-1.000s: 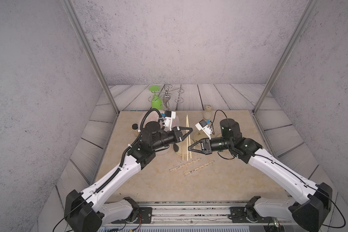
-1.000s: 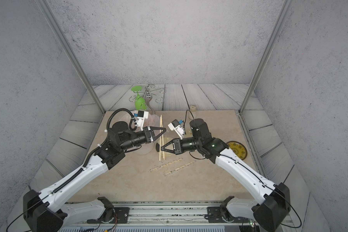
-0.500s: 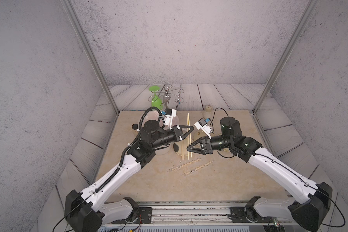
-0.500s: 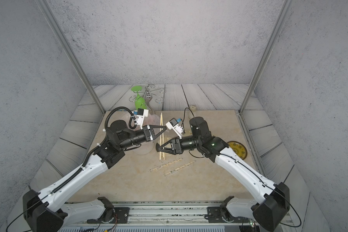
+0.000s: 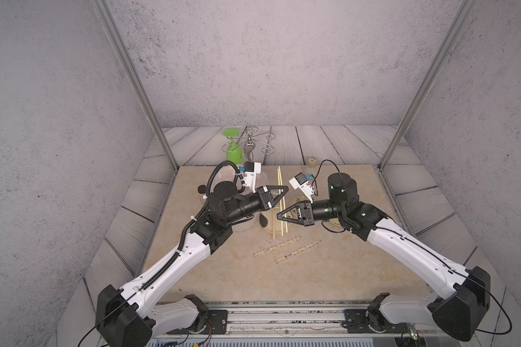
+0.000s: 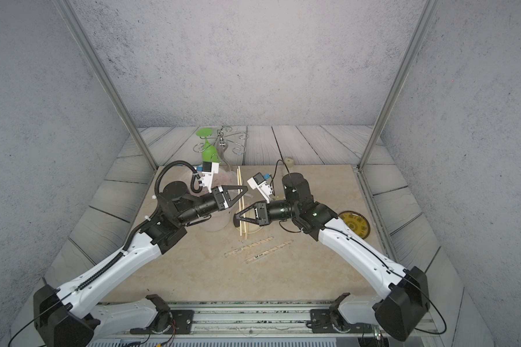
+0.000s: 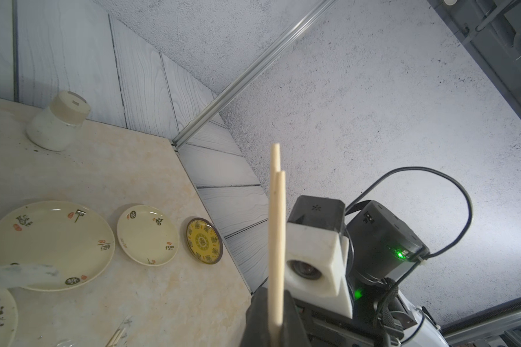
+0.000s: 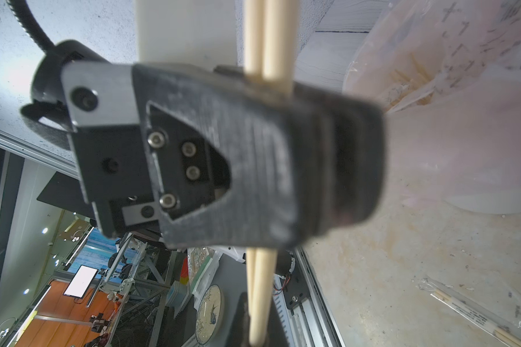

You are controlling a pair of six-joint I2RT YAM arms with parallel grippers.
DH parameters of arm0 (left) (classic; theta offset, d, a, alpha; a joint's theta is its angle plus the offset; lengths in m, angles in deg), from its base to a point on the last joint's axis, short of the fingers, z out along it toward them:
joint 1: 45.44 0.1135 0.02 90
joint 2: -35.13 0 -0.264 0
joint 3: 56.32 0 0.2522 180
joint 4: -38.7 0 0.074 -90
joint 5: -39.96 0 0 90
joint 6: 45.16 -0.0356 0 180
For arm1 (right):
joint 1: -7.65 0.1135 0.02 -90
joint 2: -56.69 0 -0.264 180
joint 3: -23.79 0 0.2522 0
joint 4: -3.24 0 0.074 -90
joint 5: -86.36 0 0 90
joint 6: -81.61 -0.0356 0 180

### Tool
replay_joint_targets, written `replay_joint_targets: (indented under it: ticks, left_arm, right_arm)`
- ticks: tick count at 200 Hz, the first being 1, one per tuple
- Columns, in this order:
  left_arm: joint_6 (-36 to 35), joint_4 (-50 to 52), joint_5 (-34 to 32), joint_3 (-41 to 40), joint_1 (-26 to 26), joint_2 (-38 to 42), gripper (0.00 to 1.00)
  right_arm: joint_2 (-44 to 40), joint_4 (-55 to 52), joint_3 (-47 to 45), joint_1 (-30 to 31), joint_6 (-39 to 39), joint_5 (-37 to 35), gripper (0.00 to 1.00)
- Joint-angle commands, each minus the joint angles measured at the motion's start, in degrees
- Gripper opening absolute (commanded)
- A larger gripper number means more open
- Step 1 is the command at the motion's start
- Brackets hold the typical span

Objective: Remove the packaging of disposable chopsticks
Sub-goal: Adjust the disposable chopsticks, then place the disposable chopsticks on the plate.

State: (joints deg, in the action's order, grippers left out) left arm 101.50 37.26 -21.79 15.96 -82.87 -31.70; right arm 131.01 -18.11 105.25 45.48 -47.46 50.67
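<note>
Left gripper [image 5: 286, 188] and right gripper [image 5: 279, 215] both clench bare chopsticks [image 7: 276, 228] (sleeve [image 5: 277, 246] print illegible).

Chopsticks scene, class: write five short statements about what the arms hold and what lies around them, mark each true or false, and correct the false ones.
1. The left gripper and the right gripper are both shut on the same bare chopsticks. True.
2. The held chopsticks sit inside a clear sleeve. False: only bare wood shows along them.
3. Two sleeved pairs lie on the tabletop, one beside the other. True.
4. The green wine glass stands upright on the tabletop. False: it hangs foot-up from the wire rack.
5. The yellow patterned plate holds chopsticks. False: nothing lies on it.
</note>
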Motion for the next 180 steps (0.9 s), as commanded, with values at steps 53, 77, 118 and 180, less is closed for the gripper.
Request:
replay_joint_targets:
  ticks: [53,77,118,180]
  left_arm:
    - [0.19,2.25,-7.07,1.39,2.56,0.89,0.43]
    - [-0.66,3.96,-7.28,1.51,4.45,1.59,0.43]
    - [-14.2,16.47,-7.64,5.86,6.93,5.01,0.43]
    - [-34.07,29.43,-18.91,6.74,7.8,10.69,0.43]
  right_arm:
    - [0.16,-7.44,-0.55,-1.33,-0.99,-0.34,0.0]
    - [-0.82,-12.31,-1.25,-4.36,0.5,-1.34,0.0]
    - [4.64,-31.02,0.58,-14.7,13.13,-6.38,0.0]
    - [29.75,-38.46,12.6,-19.31,22.68,-14.51,0.0]
